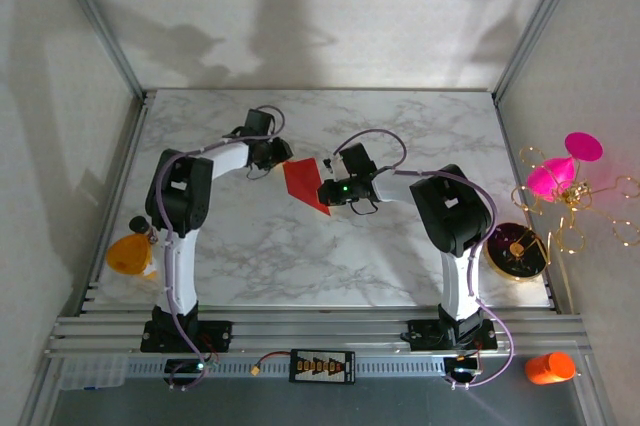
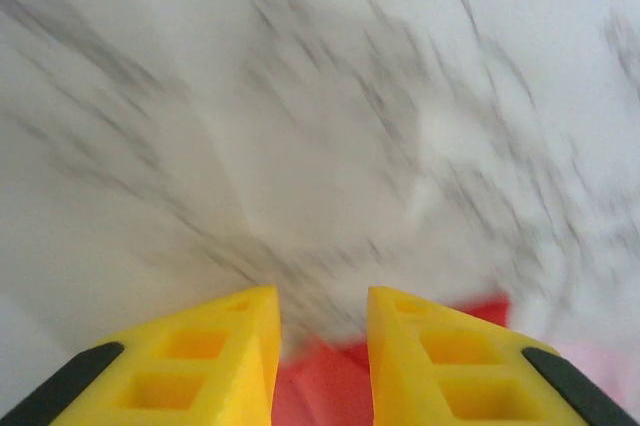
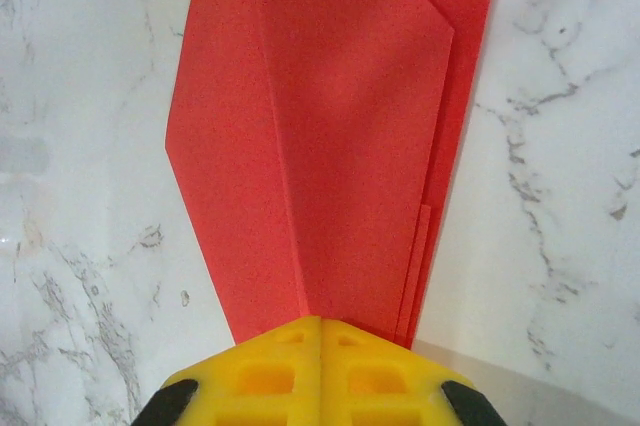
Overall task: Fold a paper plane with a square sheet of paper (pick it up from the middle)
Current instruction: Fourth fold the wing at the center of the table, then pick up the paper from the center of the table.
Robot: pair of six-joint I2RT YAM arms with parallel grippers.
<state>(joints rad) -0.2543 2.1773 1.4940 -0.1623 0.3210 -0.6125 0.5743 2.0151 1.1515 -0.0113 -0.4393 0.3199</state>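
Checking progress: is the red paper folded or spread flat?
Folded. The paper shows long creases and stacked layers, narrowing toward the right pincer, which is shut on it.

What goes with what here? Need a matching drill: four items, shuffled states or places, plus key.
Items:
1. left gripper
2. right gripper
3. paper
4. bottle

States or places:
A. lying past the near right corner of the table
B. fingers together
C. red, creased, between the two grippers
D. fingers apart

Pairs: 1-D, 2-B, 3-C, 4-A
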